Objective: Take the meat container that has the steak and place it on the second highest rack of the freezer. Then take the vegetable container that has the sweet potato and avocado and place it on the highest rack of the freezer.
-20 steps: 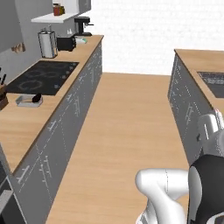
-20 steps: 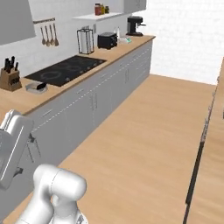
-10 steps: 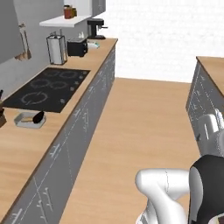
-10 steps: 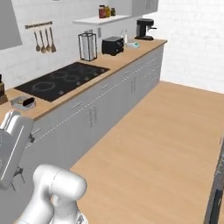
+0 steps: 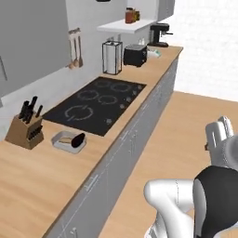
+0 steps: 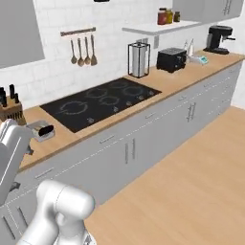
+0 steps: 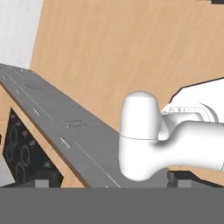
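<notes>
Vegetable container: the vegetable container (image 5: 69,142) is a shallow pale rectangular tray on the wooden counter (image 5: 42,186), just in front of the near edge of the black cooktop (image 5: 95,104) and to the right of the knife block (image 5: 25,131); in the right base view it (image 6: 40,130) sits at the left edge, partly behind the arm
Avocado: a dark rounded lump, the avocado (image 5: 78,138), lies in the tray's right end
Sweet potato: a tan piece beside the avocado may be the sweet potato (image 5: 66,138), too small to tell for sure
Gripper: the gripper (image 7: 111,183) shows two small dark finger tips (image 7: 42,183) at the bottom of the hand view, set far apart with nothing between them; jaws stand wide and hold nothing
What the hand camera looks at: grey cabinet fronts (image 7: 65,131) running diagonally, wood floor (image 7: 122,48) beyond them, a corner of the cooktop at lower left
Counter run: grey drawers and doors (image 6: 143,139) below the wooden top, stretching toward the far wall
Back of counter: a paper towel holder (image 6: 138,60), a black toaster (image 6: 171,59) and a coffee machine (image 6: 218,39) stand in a row, well apart from the tray
Wall: hanging utensils (image 6: 82,50) on a rail above the cooktop; jars (image 6: 167,16) on a white shelf (image 6: 160,28)
Arm: the white arm (image 5: 218,186) rises at lower right of the left base view, well apart from the tray
</notes>
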### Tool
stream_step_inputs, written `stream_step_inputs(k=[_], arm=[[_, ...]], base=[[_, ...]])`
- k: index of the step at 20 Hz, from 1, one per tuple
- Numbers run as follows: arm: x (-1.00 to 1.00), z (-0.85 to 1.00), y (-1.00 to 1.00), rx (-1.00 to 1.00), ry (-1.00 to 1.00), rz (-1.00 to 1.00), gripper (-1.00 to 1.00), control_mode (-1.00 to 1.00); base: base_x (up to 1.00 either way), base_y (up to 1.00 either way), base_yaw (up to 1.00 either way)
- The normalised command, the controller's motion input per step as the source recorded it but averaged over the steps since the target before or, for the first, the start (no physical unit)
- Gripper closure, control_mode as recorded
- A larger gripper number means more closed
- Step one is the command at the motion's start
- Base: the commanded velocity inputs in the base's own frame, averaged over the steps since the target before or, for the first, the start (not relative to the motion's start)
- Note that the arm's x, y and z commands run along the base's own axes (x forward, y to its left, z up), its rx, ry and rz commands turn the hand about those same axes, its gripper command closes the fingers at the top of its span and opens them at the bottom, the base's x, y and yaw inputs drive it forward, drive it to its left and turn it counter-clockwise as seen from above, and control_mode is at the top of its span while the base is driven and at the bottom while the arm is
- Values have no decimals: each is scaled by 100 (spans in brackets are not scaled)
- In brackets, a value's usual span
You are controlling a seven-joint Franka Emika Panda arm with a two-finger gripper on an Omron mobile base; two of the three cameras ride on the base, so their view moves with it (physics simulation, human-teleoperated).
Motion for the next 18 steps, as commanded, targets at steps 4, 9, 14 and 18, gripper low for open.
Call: stream_step_inputs(k=[4, 9, 14, 18], arm=[[0, 0, 0, 0, 0, 0, -100, 100], [0, 0, 0, 0, 0, 0, -100, 100], [0, 0, 0, 0, 0, 0, -100, 100], [0, 0, 0, 0, 0, 0, -100, 100]], base=[[86, -8, 73], [46, -7, 89], [33, -2, 91], [21, -3, 69]])
